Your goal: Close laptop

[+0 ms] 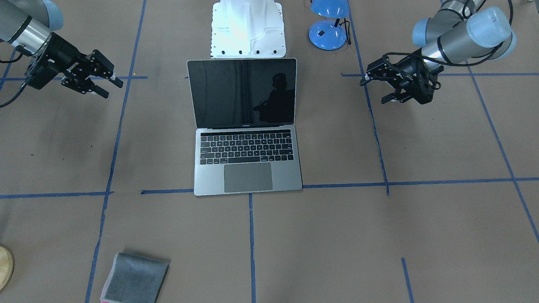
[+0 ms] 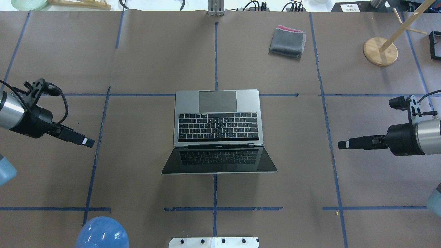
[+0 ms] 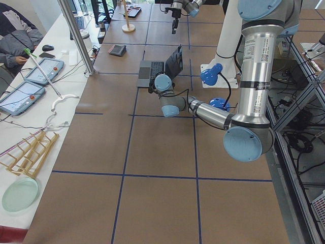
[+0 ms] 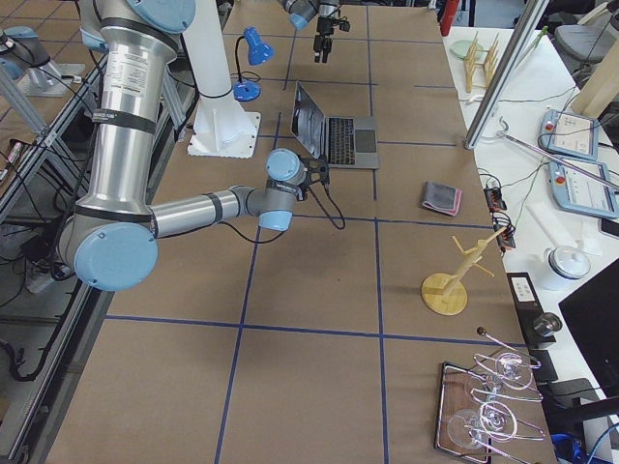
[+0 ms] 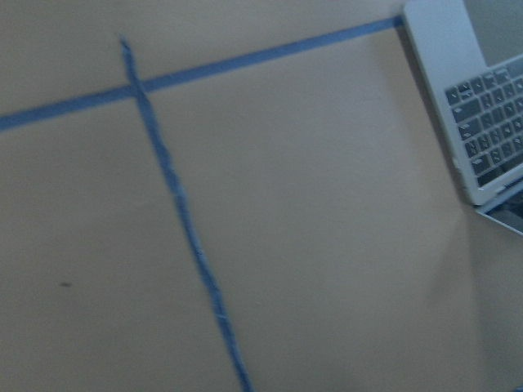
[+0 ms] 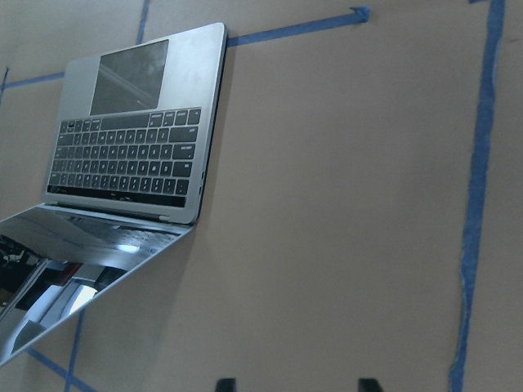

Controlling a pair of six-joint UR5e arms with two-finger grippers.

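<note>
The laptop [image 2: 217, 125] lies open in the middle of the table, its glossy black screen [image 1: 242, 92] tilted back toward the robot's base. It also shows in the right wrist view [image 6: 131, 155] and at the edge of the left wrist view [image 5: 482, 106]. My left gripper [image 2: 89, 142] hovers open and empty well to the laptop's left; in the front-facing view [image 1: 374, 91] its jaws stand apart. My right gripper [image 2: 341, 144] hovers open and empty well to the laptop's right, also shown in the front-facing view [image 1: 113, 89]. Neither gripper touches the laptop.
A folded grey cloth [image 2: 287, 41] lies at the far side of the table. A blue desk lamp [image 1: 328, 29] and the white robot base [image 1: 248, 29] stand behind the screen. A wooden stand [image 2: 380, 51] is at the far right.
</note>
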